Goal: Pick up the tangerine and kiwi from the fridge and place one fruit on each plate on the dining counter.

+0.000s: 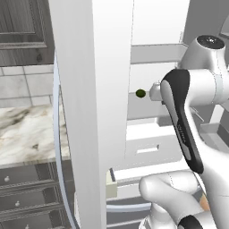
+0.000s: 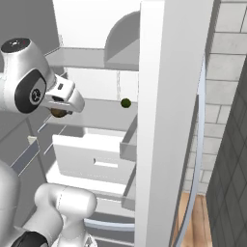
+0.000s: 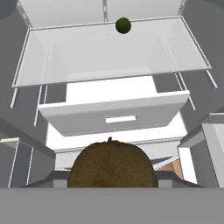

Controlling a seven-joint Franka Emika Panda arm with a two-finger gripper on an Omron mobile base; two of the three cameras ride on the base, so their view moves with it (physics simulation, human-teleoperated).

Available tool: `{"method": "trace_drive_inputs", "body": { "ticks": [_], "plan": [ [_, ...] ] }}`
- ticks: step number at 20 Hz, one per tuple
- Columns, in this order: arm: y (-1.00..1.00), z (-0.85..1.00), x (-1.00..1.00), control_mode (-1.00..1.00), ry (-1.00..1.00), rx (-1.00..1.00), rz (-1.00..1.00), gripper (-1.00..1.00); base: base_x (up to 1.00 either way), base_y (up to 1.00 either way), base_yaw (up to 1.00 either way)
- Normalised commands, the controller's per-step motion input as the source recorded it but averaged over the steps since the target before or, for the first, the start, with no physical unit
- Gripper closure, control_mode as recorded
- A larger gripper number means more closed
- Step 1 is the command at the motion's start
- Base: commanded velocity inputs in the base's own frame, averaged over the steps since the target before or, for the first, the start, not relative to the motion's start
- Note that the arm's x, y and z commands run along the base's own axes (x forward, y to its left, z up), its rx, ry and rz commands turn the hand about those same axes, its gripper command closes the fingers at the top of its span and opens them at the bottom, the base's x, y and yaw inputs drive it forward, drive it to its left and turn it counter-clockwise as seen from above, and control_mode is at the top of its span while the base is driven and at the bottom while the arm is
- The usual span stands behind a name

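Inside the open fridge (image 2: 159,96), the tangerine (image 3: 112,164) sits pinched between the jaws of the gripper (image 2: 59,113), a brownish-orange round fruit that looms large at the bottom of the hand view and peeks out as a small brown ball under the white hand in the right base view. Further back, the kiwi (image 3: 123,25) rests on the glass shelf (image 3: 109,57), near its rear edge, a small dark olive-green ball well apart from the held fruit; it also appears in the left base view (image 1: 140,93) and the right base view (image 2: 125,102). Below that shelf a white drawer (image 3: 113,116) with a slot handle stands pulled partly forward. To the left of the thick white door edge, the marble-topped counter (image 1: 27,134) shows over dark grey panelled drawers (image 1: 27,197).
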Motion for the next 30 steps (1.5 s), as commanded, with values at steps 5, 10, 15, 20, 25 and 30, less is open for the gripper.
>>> {"method": "trace_drive_inputs", "body": {
  "ticks": [5,10,15,20,25,30],
  "plan": [
    [0.0,0.0,0.0,1.0,0.0,0.0,0.0,1.0,-0.95,0.1,0.0],
    [0.0,0.0,0.0,1.0,0.0,0.0,0.0,1.0,-1.0,0.2,0.0],
    [0.0,0.0,0.0,1.0,0.0,0.0,0.0,1.0,-1.0,0.37,0.06],
    [0.0,0.0,0.0,1.0,0.0,0.0,0.0,1.0,-0.82,0.82,0.4],
    [0.0,0.0,0.0,1.0,0.0,0.0,0.0,1.0,-0.31,1.0,0.59],
    [0.0,0.0,0.0,1.0,0.0,0.0,0.0,1.0,0.57,0.86,0.52]
  ]
}}
